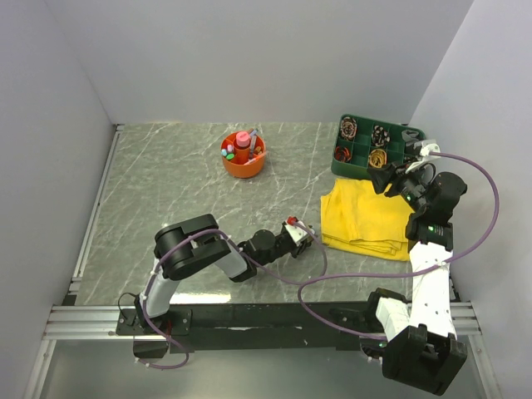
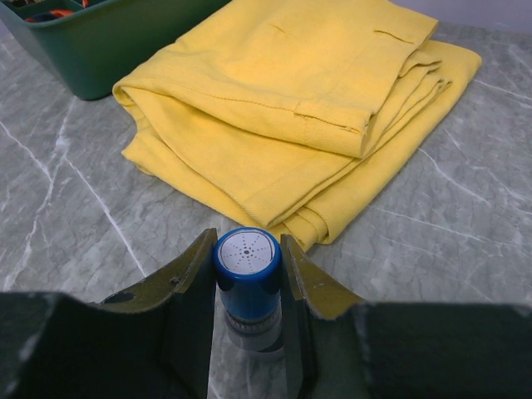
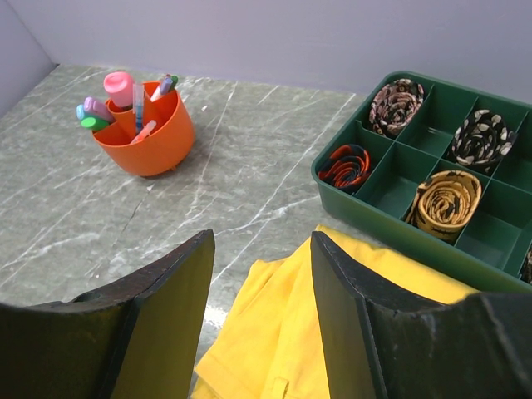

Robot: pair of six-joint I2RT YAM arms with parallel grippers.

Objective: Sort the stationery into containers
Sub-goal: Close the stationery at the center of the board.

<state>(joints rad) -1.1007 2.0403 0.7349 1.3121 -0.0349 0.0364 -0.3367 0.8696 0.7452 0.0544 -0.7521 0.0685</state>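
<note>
Jaws of the left pincer (image 2: 247,245) clamp a short blue-capped cylinder (image 2: 247,278), long axis upright, dotted white end facing up, near the folded yellow cloth (image 2: 283,108) on the marbled counter (image 2: 66,224); only its wrist view shows this end. Farther off, the right pincer (image 3: 262,249) gapes empty above the cloth.

Your grey marbled bench (image 1: 166,183) carries three things: the orange organiser (image 1: 243,169) stands toward the far edge, about midway along it, the green tray (image 1: 353,170) fills the far right corner, and the folded yellow cloth (image 1: 366,218) lies against the tray's near side.
</note>
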